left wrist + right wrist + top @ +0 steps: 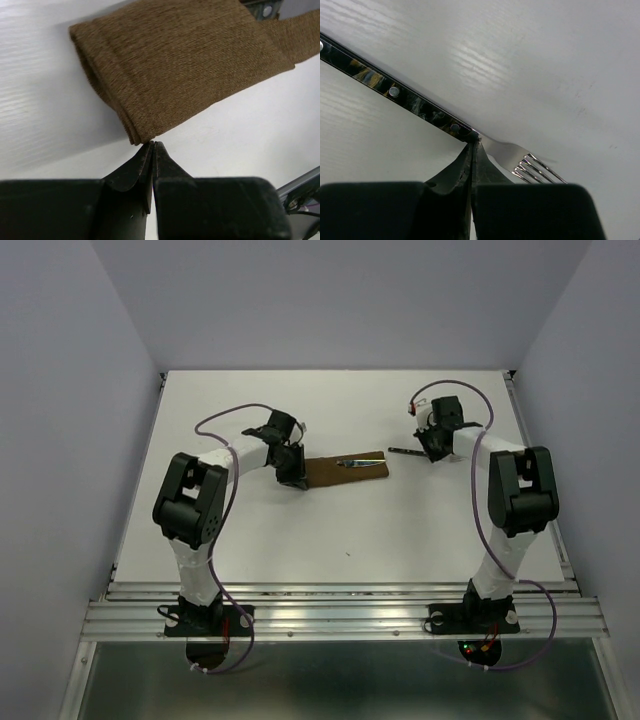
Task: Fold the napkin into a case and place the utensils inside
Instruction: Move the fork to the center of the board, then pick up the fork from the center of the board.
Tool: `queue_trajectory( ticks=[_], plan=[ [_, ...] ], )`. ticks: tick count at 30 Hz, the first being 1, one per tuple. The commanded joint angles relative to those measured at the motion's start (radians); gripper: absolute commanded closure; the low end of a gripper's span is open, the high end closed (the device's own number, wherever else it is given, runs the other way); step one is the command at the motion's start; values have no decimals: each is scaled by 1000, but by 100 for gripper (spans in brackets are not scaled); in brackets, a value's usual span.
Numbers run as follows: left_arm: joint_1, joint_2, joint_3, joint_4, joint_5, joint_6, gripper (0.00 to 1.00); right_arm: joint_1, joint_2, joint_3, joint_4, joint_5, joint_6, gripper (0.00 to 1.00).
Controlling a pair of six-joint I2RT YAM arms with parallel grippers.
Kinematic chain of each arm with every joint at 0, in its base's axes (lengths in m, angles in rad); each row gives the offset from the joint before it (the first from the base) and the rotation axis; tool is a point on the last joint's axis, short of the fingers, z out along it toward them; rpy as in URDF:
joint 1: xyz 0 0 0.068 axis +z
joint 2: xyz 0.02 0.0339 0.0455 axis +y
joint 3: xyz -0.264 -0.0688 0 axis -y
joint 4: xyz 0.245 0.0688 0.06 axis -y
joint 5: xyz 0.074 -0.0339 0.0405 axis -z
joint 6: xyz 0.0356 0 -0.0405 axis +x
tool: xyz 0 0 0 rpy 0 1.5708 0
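Observation:
The napkin, folded into a narrow brown case (345, 471) (185, 65), lies mid-table. A silver knife (356, 462) rests along its right part, partly covered. My left gripper (296, 478) (154, 143) is shut at the case's left end, its tips pinching the very corner of the cloth layers. To the right of the case, the fork (403, 451) (395, 92) lies on the white table. My right gripper (428, 448) (472, 137) is shut on its neck, between the dark riveted handle and the tines (540, 167).
The white table (330, 530) is walled in at the back and both sides. Aluminium rails (340, 612) run along the near edge, where both arm bases are bolted. Purple cables loop beside each arm.

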Motion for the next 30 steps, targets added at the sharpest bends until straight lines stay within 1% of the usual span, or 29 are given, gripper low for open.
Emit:
queue_trajectory(
  ticks=[1,6,9,12,13,14,16,17,19,21,25,30],
  plan=[
    [44,9,23,-7,-35,17,86,25,-39,-66,-140,-38,118,99],
    [83,41,83,-20,-41,34,86,46,-114,-89,-203,-52,189,99],
    [92,87,158,-35,-52,39,87,55,-174,-81,-244,-50,211,99],
    [100,124,210,-46,-61,34,87,55,-230,-81,-242,-41,223,99],
    [103,144,229,-49,-61,34,87,55,-271,-86,-229,-32,224,98],
    [107,155,261,-52,-62,30,87,55,-292,-101,-210,-20,228,87],
    [112,175,293,-60,-75,25,87,55,-332,-123,-136,-14,221,73],
    [113,178,321,-63,-82,21,87,55,-355,-139,-102,-20,202,56],
    [115,166,344,-69,-101,19,87,66,-354,-135,-94,-27,171,48],
    [115,152,344,-69,-110,14,87,80,-302,-88,-128,-27,136,48],
    [116,110,307,-66,-105,10,87,124,-192,-35,-214,35,30,44],
    [119,67,224,-49,-102,10,87,135,-136,-43,-173,22,-13,42]
  ],
)
